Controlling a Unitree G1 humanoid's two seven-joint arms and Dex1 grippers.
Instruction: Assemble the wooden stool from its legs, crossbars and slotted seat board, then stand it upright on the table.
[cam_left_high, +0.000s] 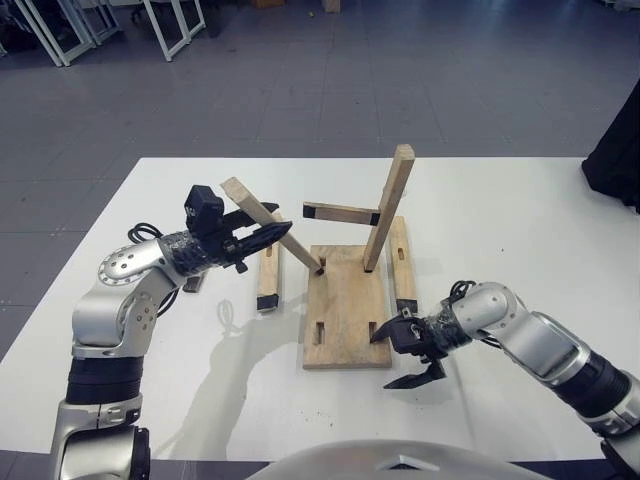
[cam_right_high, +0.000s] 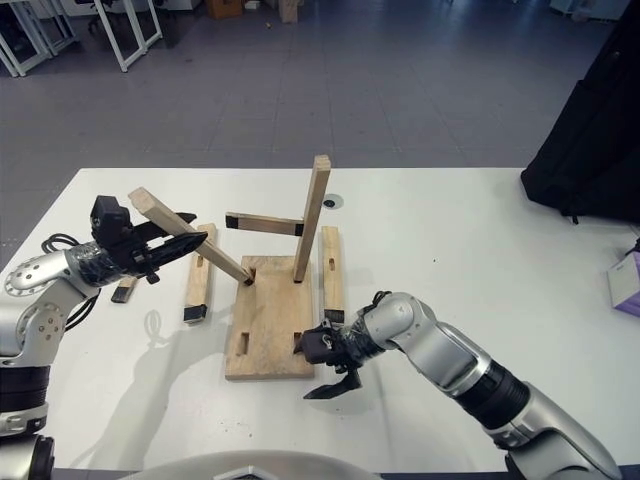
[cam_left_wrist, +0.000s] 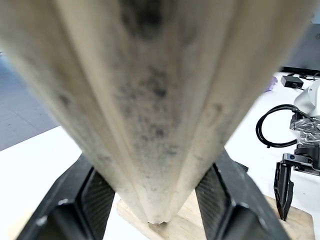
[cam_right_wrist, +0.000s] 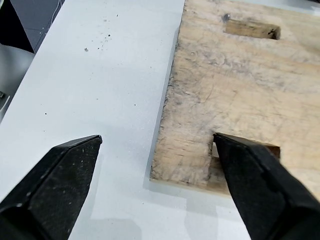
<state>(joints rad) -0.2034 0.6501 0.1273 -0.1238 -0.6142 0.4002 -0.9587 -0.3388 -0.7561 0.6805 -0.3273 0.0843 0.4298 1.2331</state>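
Centrally on the white worktop (cam_left_high: 520, 230), the pale rectangular wooden seat board (cam_left_high: 340, 320) lay flat with its slots facing up. One long pale wooden leg (cam_left_high: 390, 205) stood upright in the board's far right slot. A short wooden crossbar with a black tip (cam_left_high: 340, 212) projected from this leg towards the left, clear of the worktop.

The left tool (cam_left_high: 278, 231) was clenched on a second pale wooden leg (cam_left_high: 300, 250). This leg was tilted, with its lower end at the board's far left slot and its upper end leaning out to the left.

The right tool (cam_left_high: 380, 363) was released, jaws spread wide, at the board's near right corner. One finger (cam_right_wrist: 250, 170) was at the near right slot and the other (cam_right_wrist: 60, 175) was over bare worktop.

A loose wooden bar with a black end (cam_left_high: 268, 275) lay flat just left of the board. Another slotted wooden bar (cam_left_high: 402, 262) lay along the board's right edge. A black cable (cam_left_high: 140, 232) lay near the left arm.
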